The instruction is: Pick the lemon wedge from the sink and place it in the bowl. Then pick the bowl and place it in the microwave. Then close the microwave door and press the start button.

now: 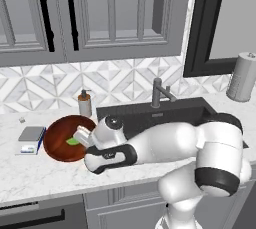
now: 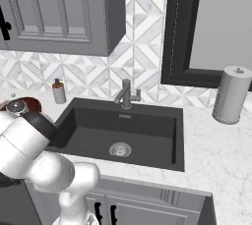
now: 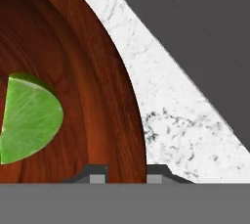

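Lemon wedge (image 3: 30,119) lying free inside bowl (image 3: 93,96), on counter (image 1: 45,173) left of sink (image 2: 123,133). Gripper (image 3: 126,175) low over near rim, fingertips straddling it, narrow gap, nothing held. Likely bowl pick in hand. Next: pinch rim, lift level, carry to microwave.

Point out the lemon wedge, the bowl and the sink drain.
lemon wedge (image 3: 30,119), hand view, on its cut face.
bowl (image 1: 60,140), left base view, on its inner floor.
sink drain (image 2: 120,149), right base view, on its centre.

White arm bent low leftward, end effector (image 1: 82,138) angled down, fingertips (image 3: 97,175) narrowly parted
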